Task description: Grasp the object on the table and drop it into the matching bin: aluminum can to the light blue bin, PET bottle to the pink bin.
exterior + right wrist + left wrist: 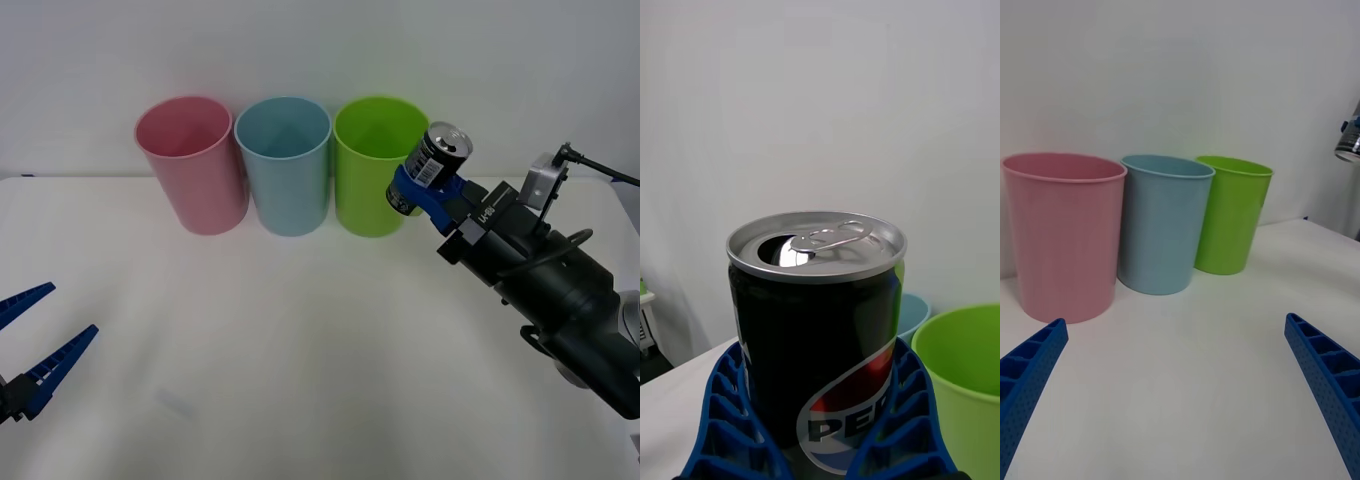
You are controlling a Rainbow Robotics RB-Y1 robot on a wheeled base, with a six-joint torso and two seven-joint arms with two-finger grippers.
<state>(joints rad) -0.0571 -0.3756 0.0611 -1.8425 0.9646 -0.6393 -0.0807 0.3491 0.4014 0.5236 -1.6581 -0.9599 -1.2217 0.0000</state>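
It looks like a lab test bench: a plain white table (300, 360) set against a bare white wall (320, 50), with three plastic bins, pink (192, 165), light blue (285, 165) and green (375, 165), lined up in a row.

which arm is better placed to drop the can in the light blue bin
Right. The right gripper already holds the aluminum can lifted beside the lime green bin, one bin from the light blue bin. The left gripper sits open at the table's near left.
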